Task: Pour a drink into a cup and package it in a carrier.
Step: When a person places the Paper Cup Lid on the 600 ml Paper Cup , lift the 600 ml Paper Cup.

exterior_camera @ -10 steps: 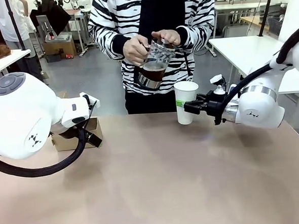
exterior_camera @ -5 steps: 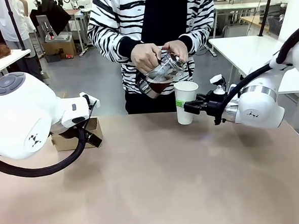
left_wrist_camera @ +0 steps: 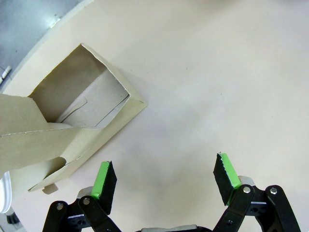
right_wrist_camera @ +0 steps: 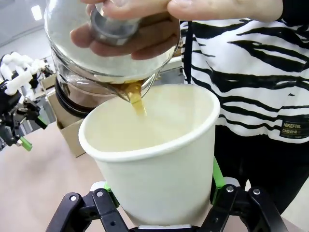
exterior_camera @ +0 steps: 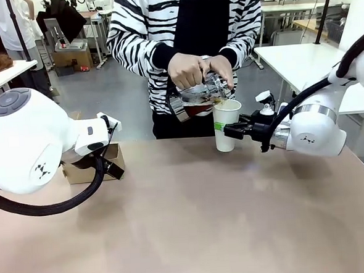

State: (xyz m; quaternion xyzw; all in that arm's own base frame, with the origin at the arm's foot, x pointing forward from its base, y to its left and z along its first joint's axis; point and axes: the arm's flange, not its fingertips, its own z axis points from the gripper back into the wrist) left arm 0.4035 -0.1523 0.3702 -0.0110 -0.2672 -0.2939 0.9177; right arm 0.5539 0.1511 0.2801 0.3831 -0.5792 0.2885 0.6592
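The right tool [exterior_camera: 223, 129] is clamped on the cup [exterior_camera: 226, 122], with a green pad pressed to each side of its lower wall. It holds the cup upright between the fingers, open mouth above them. Directly over that mouth the person's hands [exterior_camera: 189, 70] tip a clear glass jar [right_wrist_camera: 111, 43]. A thin stream of the brown drink [right_wrist_camera: 138, 100] runs from the jar's lip down into the cup, and more of the drink sits in the tilted jar. The left tool [left_wrist_camera: 166, 180] stands wide open and holds nothing, its green pads pointing at the bare bench [left_wrist_camera: 217, 87]. The carrier [left_wrist_camera: 72, 116] lies on the bench just ahead of that tool and off to one finger's side, not touching it. Its cardboard flaps are open so that the inside shows. The carrier is well apart from the right tool and the cup.
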